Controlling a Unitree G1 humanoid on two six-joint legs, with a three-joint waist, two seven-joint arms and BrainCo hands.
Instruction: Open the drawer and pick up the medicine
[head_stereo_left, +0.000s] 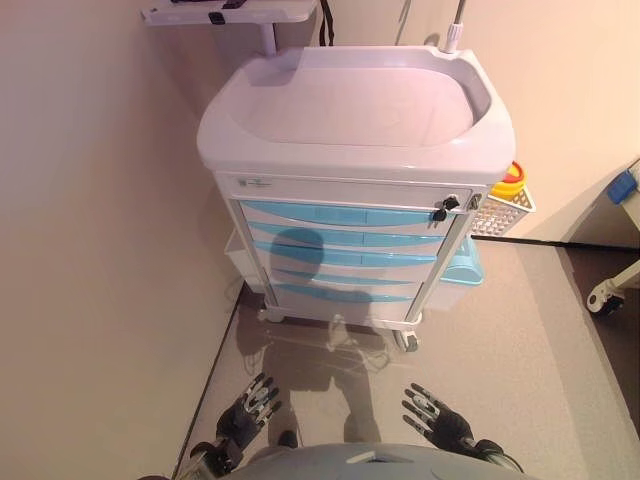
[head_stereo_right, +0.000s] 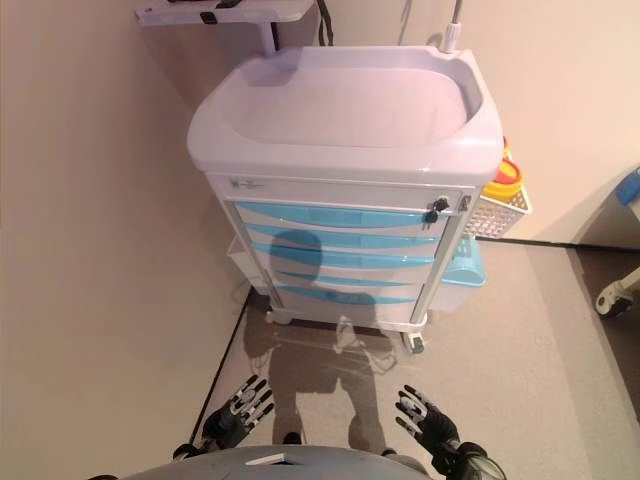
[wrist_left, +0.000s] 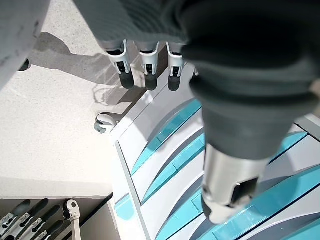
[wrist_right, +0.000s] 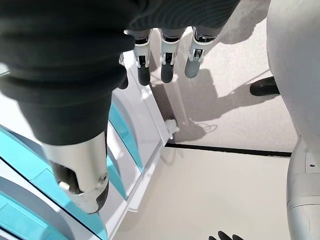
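Observation:
A white medical cart (head_stereo_left: 350, 120) with several light-blue drawers (head_stereo_left: 345, 237) stands ahead of me. All the drawers are shut and no medicine shows. A small black key lock (head_stereo_left: 445, 207) sits at the right end of the top drawer. My left hand (head_stereo_left: 250, 412) and my right hand (head_stereo_left: 437, 418) are held well above the floor, well short of the cart, both with straight fingers and holding nothing. The left wrist view shows its fingers (wrist_left: 147, 67) pointing toward the drawer fronts (wrist_left: 175, 150); the right wrist view shows its fingers (wrist_right: 167, 62) likewise.
A wire basket (head_stereo_left: 503, 208) with a yellow and red container (head_stereo_left: 510, 180) hangs on the cart's right side. A wall (head_stereo_left: 90, 250) runs close on the left. A wheeled frame (head_stereo_left: 612, 290) stands at the far right. A tray arm (head_stereo_left: 230, 12) sits behind the cart.

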